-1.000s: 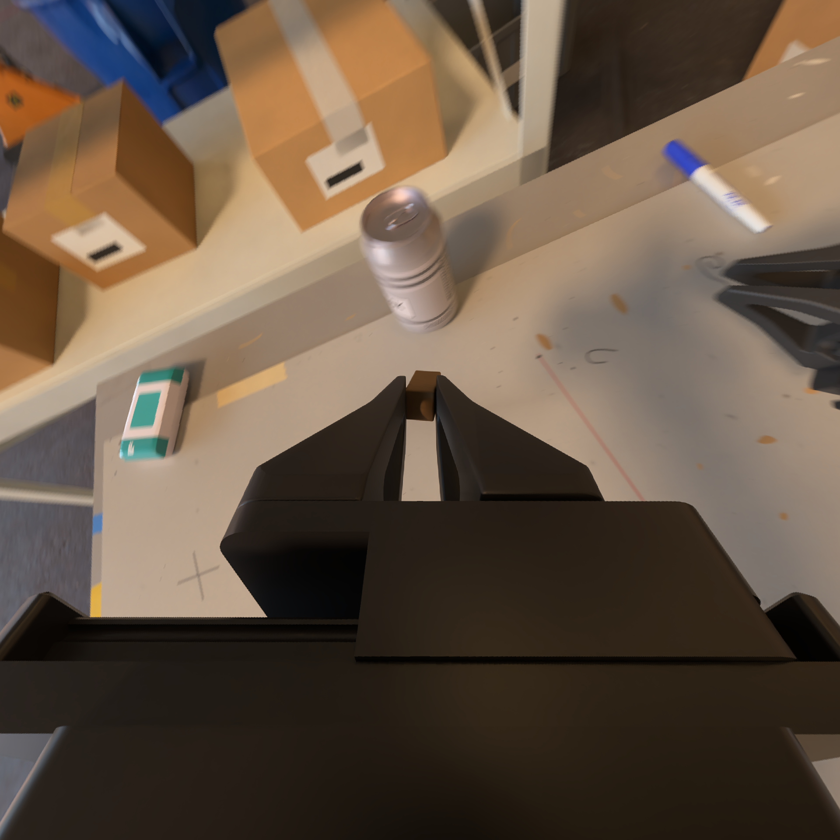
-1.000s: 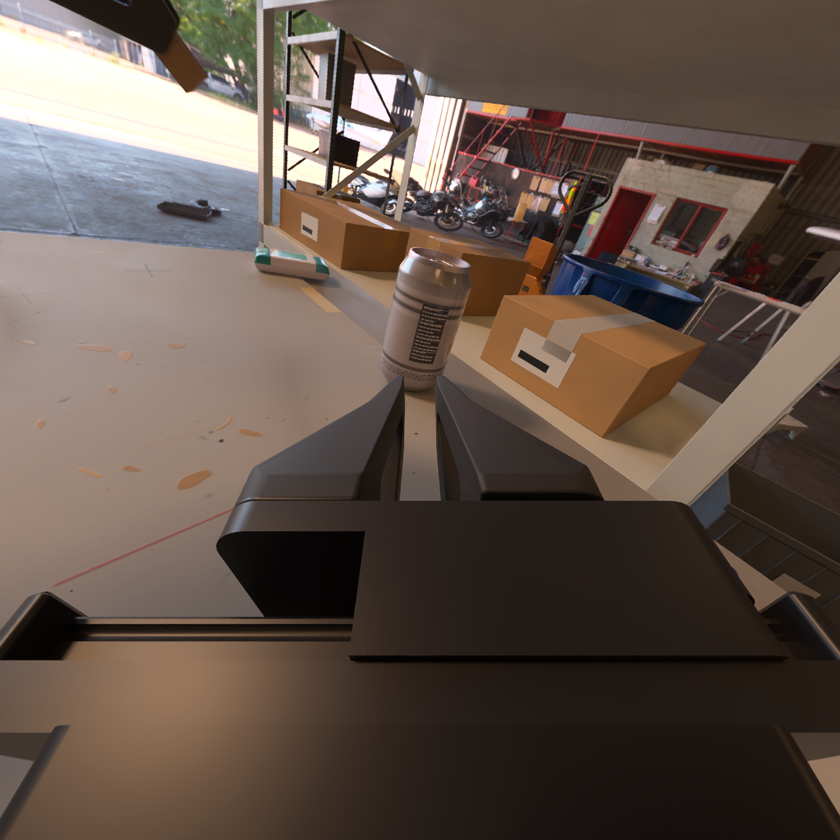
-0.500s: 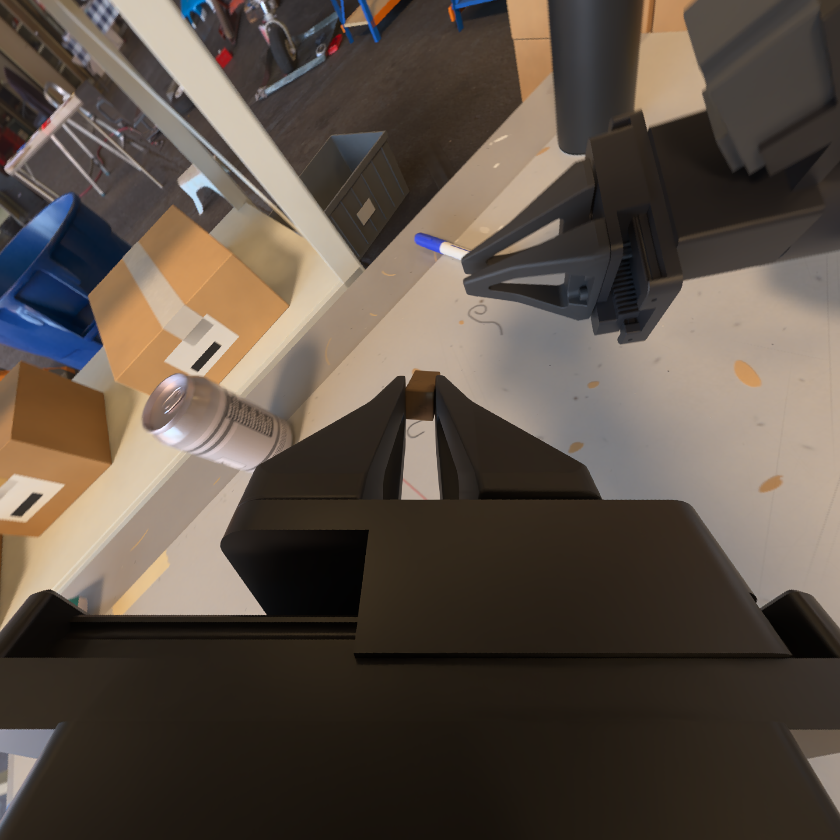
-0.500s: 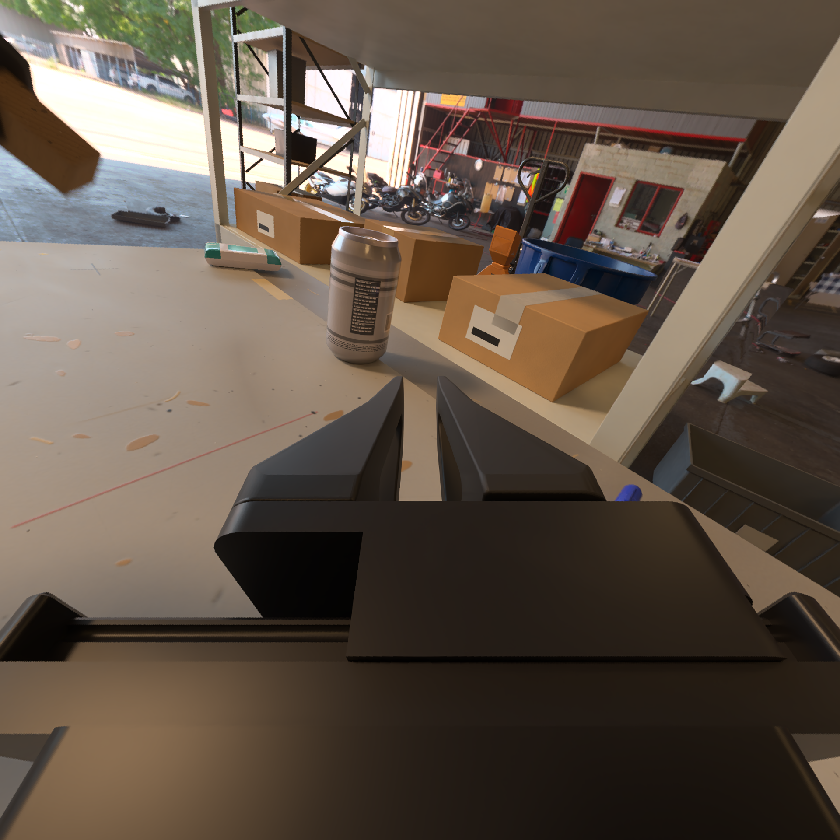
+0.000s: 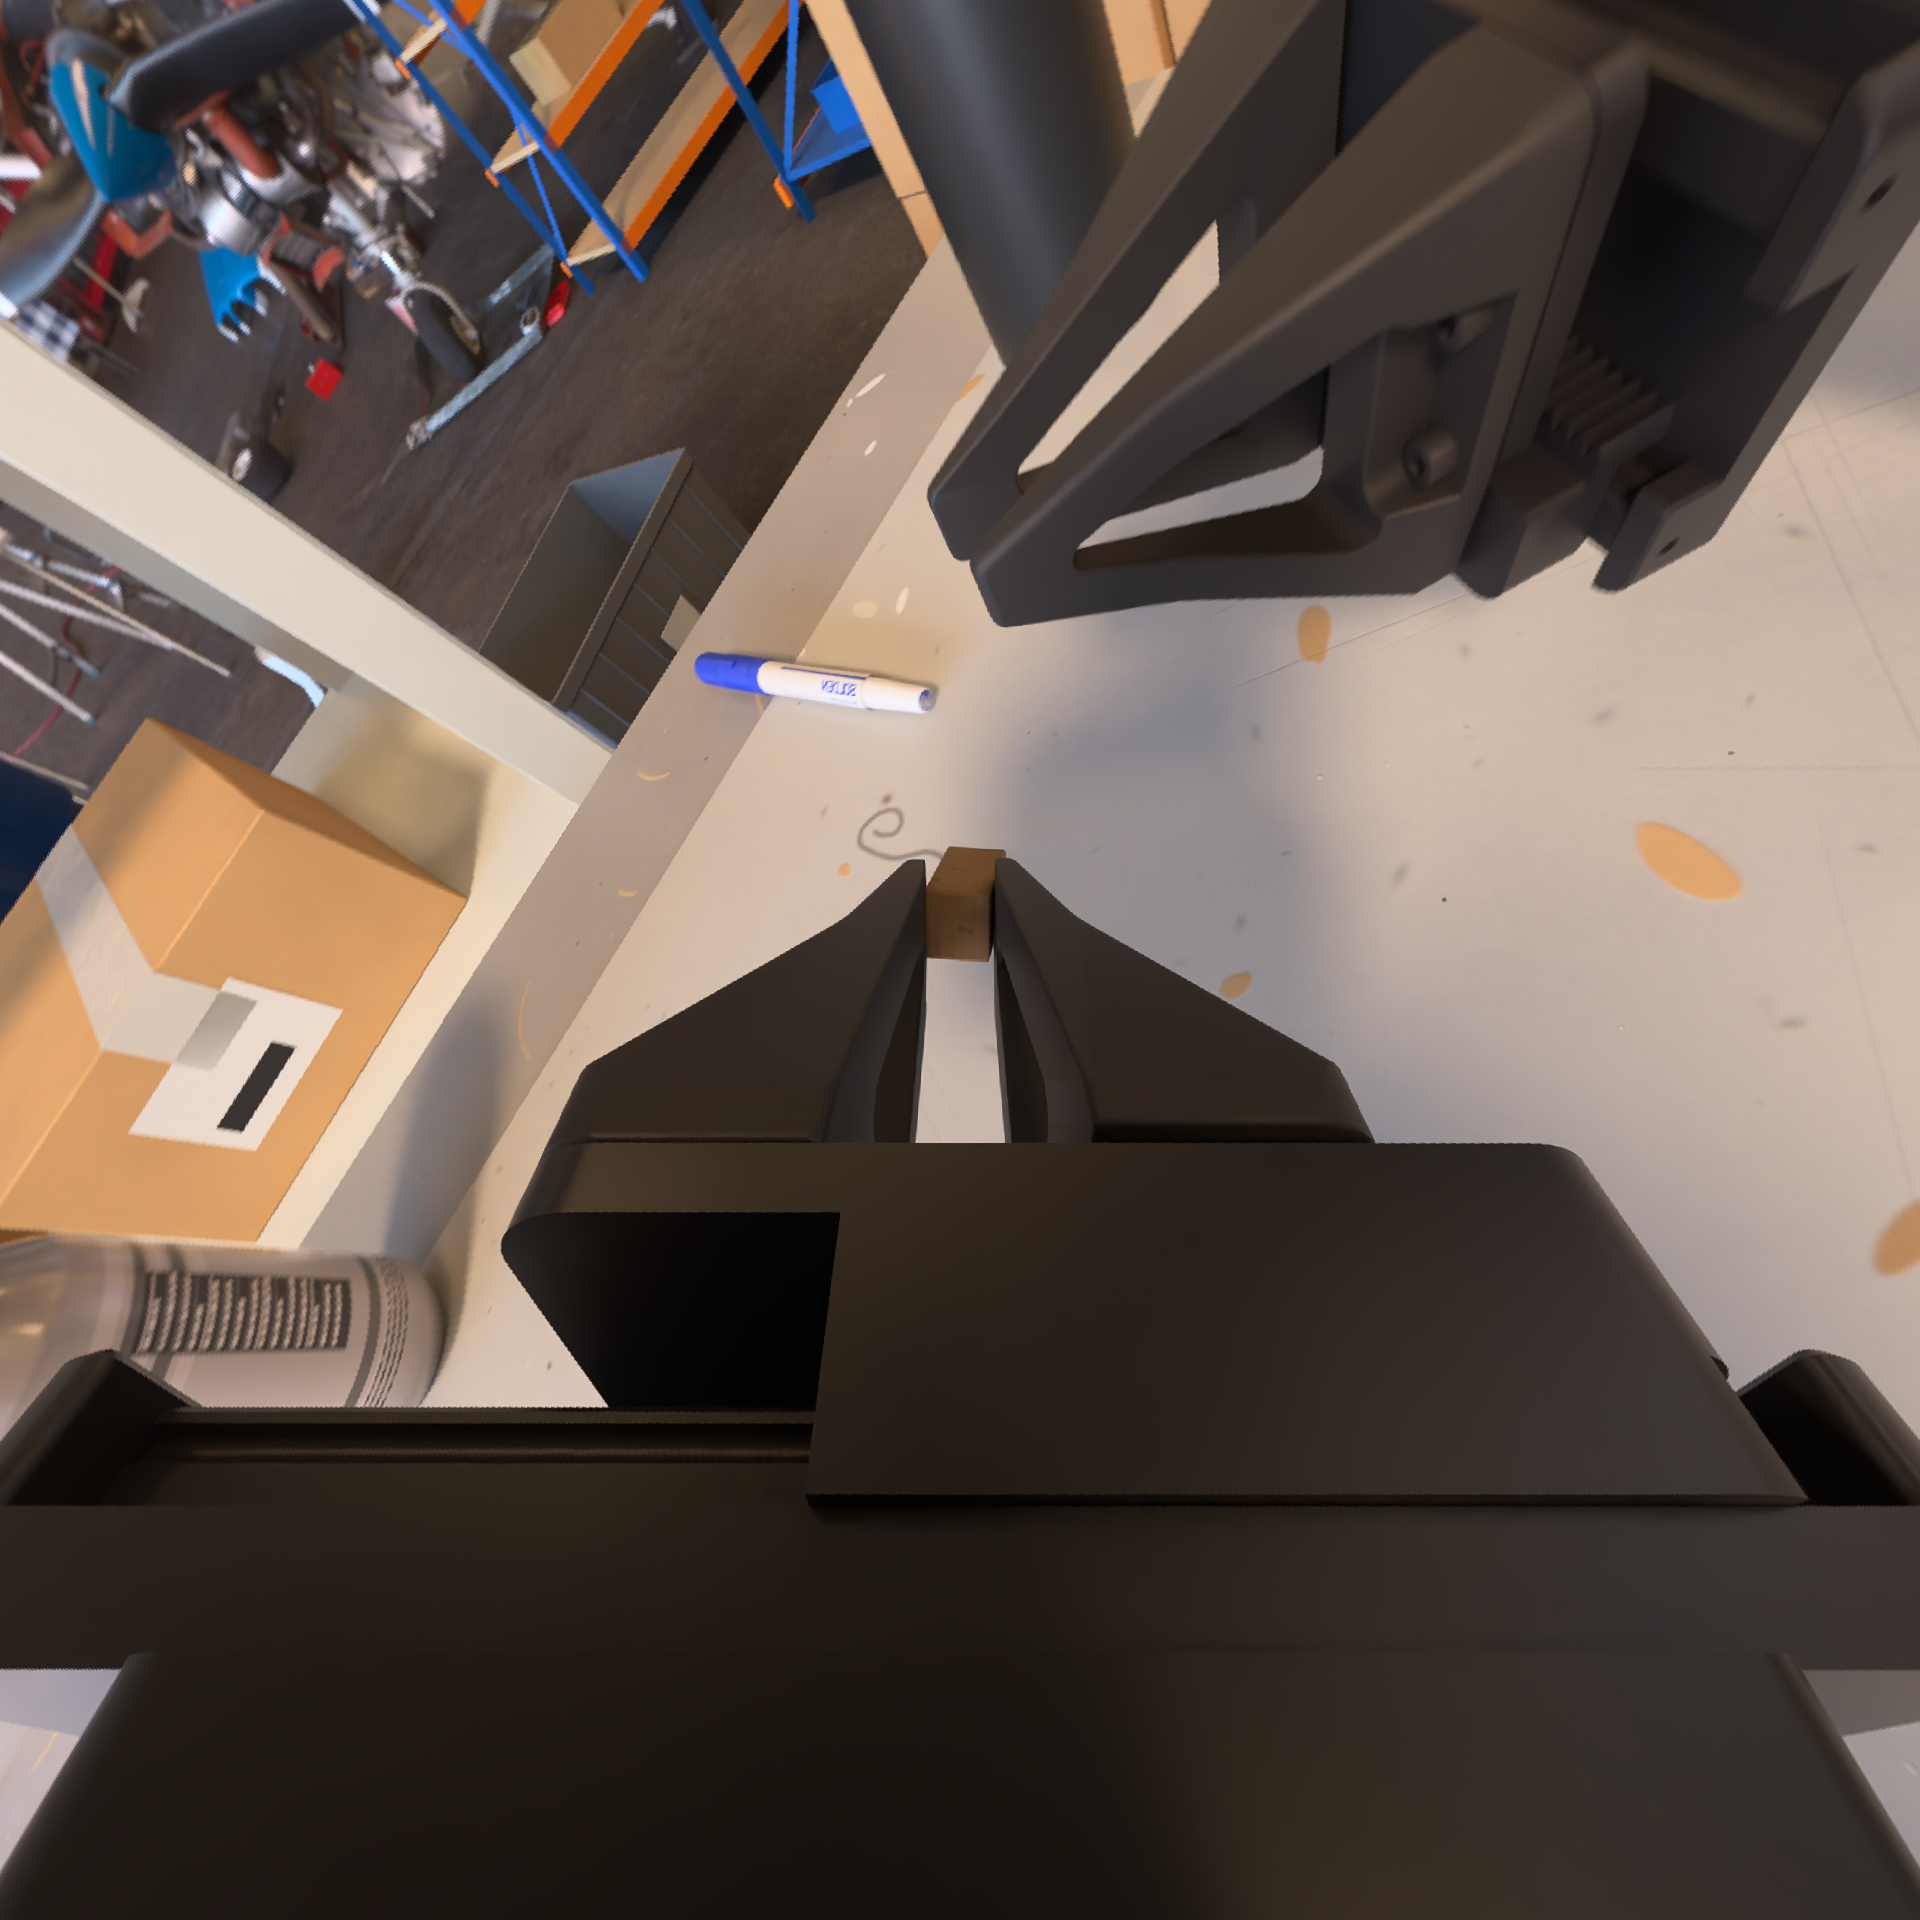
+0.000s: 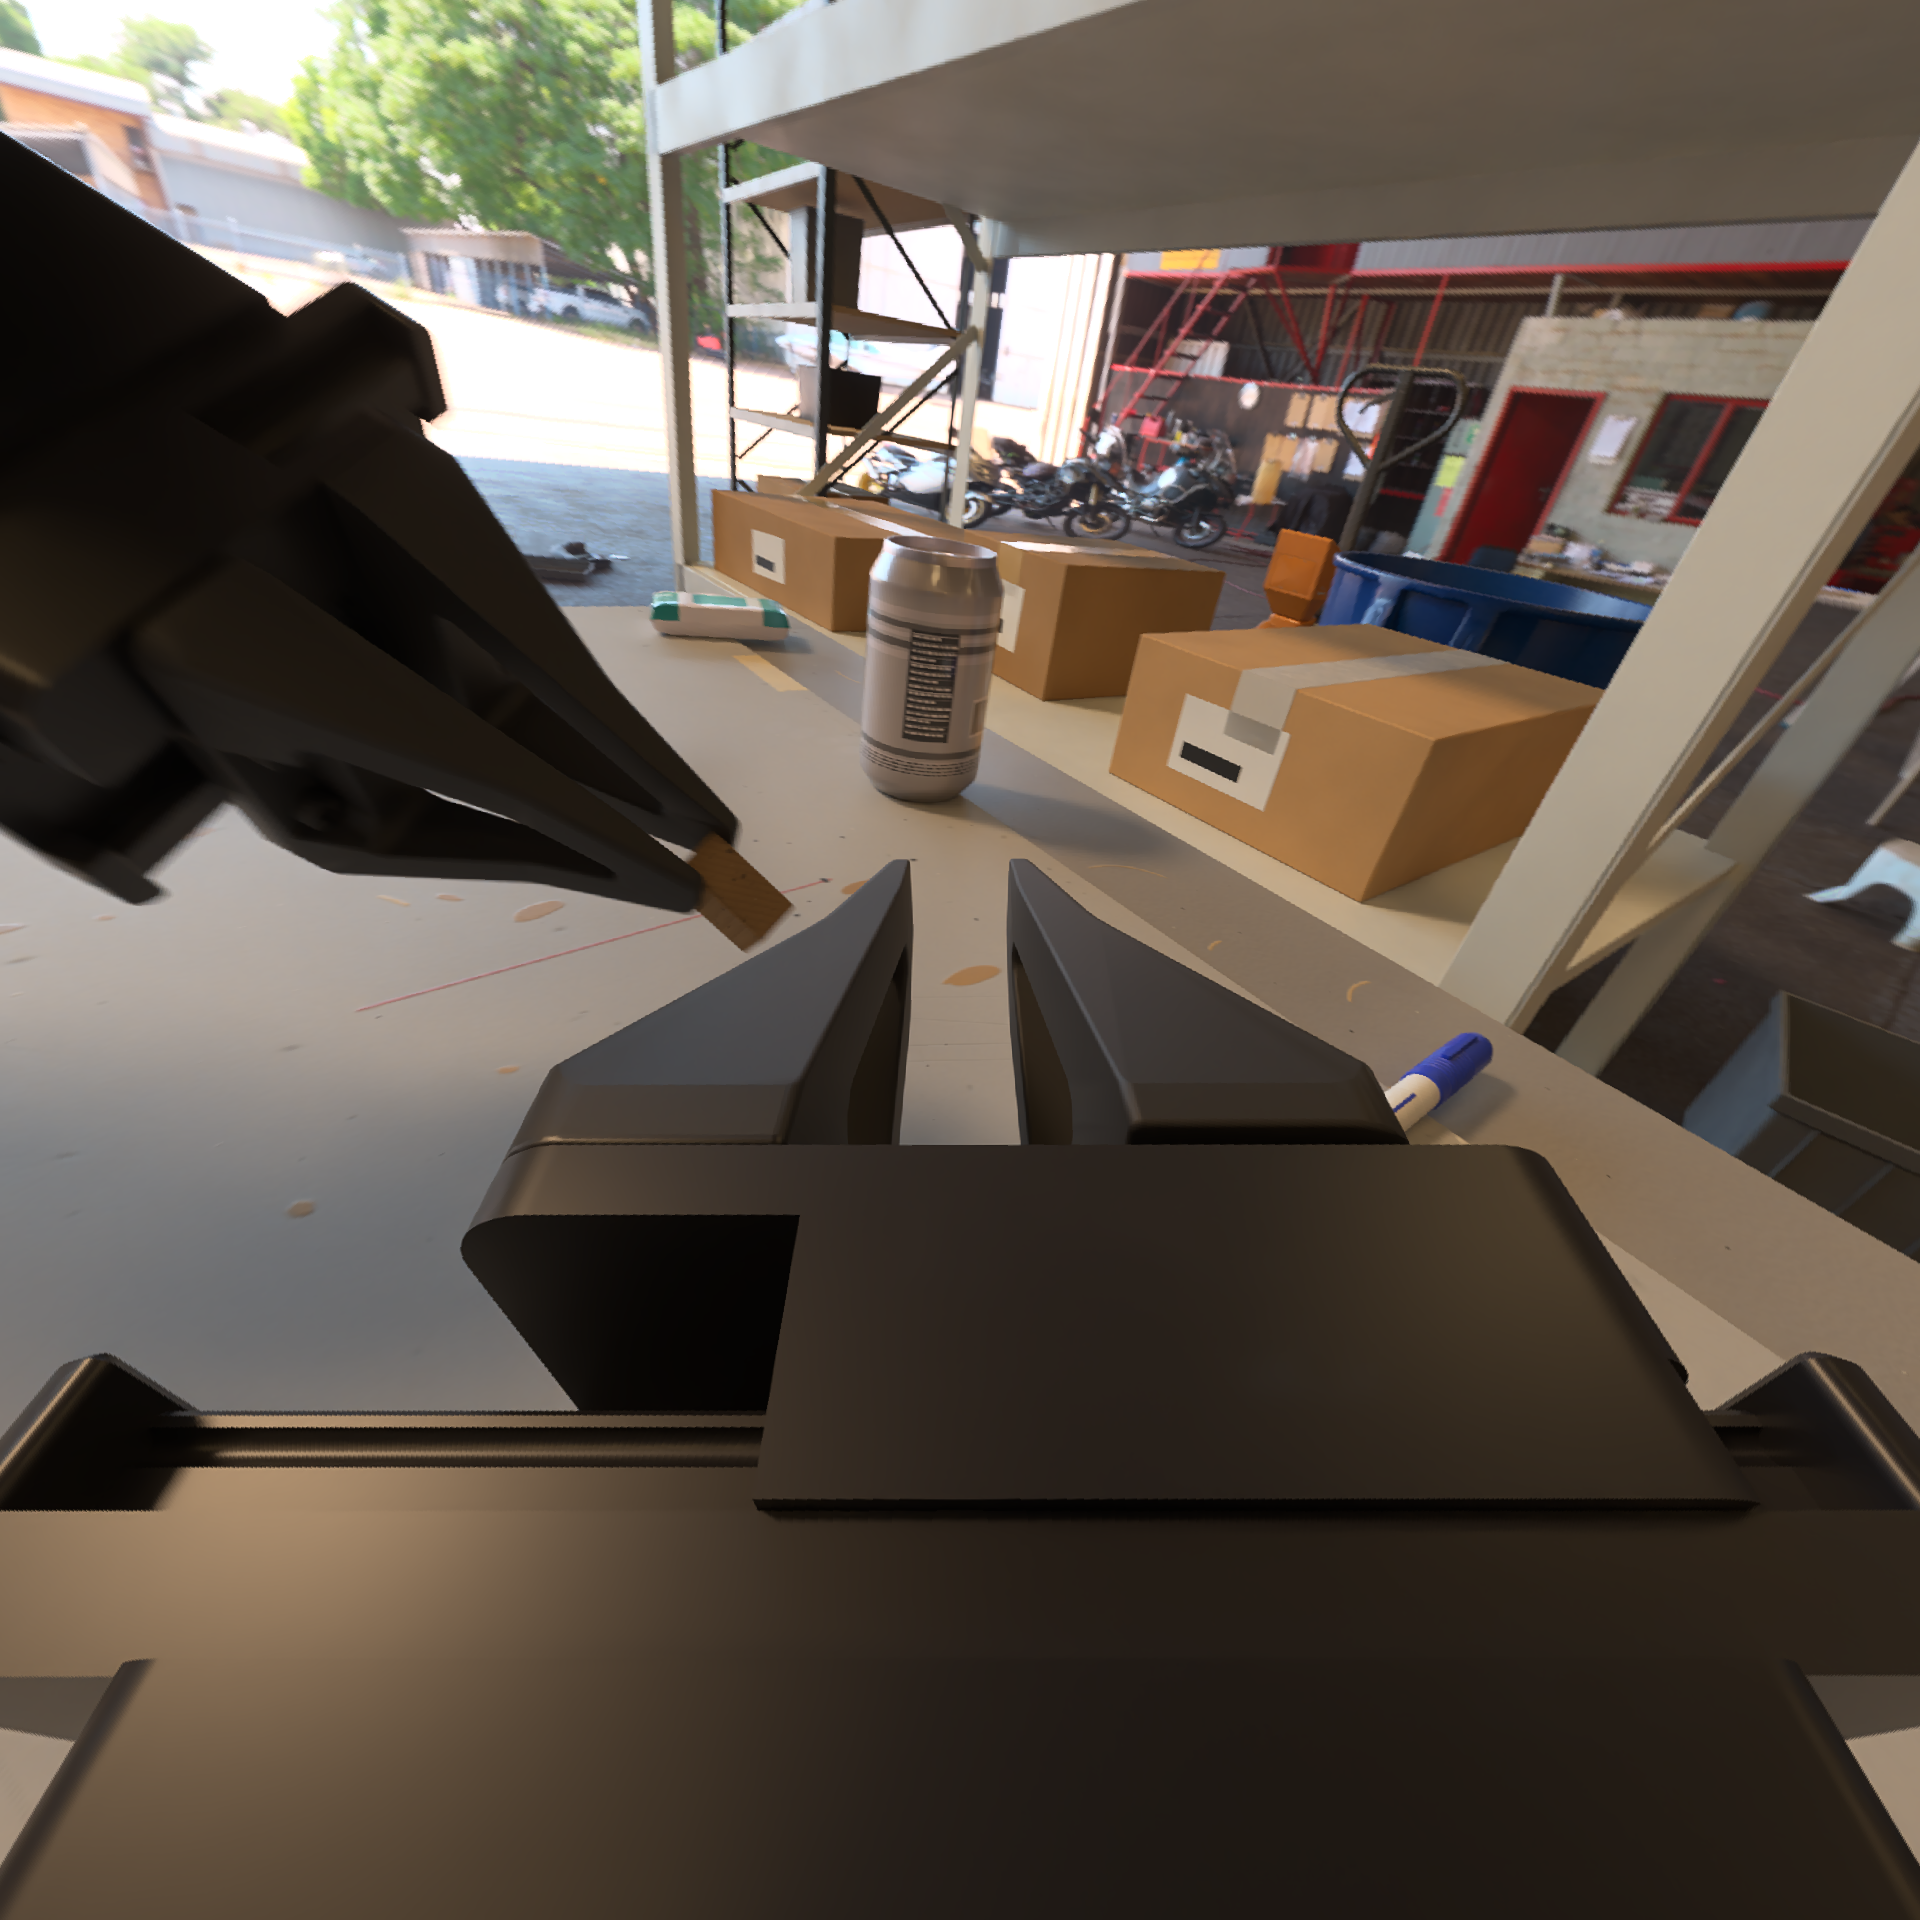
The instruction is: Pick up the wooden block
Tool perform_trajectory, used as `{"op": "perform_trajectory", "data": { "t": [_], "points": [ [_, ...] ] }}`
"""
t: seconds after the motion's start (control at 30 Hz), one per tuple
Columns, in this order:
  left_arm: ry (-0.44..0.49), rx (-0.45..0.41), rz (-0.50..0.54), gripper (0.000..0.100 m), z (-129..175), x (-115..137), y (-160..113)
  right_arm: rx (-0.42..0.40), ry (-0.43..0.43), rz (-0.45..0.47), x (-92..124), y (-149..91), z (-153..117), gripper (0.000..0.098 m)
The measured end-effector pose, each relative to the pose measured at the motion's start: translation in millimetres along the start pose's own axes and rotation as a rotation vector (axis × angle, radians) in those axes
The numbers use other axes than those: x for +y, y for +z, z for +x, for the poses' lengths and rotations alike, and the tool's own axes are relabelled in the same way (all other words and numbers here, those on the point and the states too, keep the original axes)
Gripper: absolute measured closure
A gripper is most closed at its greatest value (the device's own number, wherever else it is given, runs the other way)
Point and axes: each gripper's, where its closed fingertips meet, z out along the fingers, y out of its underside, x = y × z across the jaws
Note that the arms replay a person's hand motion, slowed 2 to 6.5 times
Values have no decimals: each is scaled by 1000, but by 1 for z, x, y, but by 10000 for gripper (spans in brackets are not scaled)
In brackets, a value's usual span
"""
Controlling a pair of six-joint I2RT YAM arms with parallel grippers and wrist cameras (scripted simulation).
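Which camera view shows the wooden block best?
The right wrist view: the wooden block sticks out from the left gripper, above the table. In the left wrist view only its end shows between the fingers.

This is a warehouse or workshop. Tall metal racking [image 6: 831, 343] stands on a dark floor, with a wide doorway open to a sunlit yard and trees. Taped cardboard boxes [image 6: 1340, 748] sit on a low cream shelf [image 6: 1247, 894] beside a paint-spotted worktable [image 5: 1455, 831]. Motorcycles [image 6: 1091, 488] are parked in the back near a red steel staircase, a pallet jack [image 6: 1392, 426] and a blue tub [image 6: 1496, 623]. A grey bin [image 5: 613, 582] stands on the floor below the table's edge.
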Motion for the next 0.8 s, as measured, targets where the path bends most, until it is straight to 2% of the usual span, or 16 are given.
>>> {"op": "perform_trajectory", "data": {
  "t": [0.2,0.33,0.63,0.8],
  "points": [
    [35,43,35,893,8,6,18,-70,12,-2,-1,-12,-5,791],
    [58,46,57,893,9,9,23,-113,39,-63,8,-14,-9,767],
    [144,60,47,893,15,19,30,-268,125,-231,25,-11,-21,703],
    [180,73,22,893,19,26,31,-299,132,-280,30,-7,-29,697]
  ]
}}
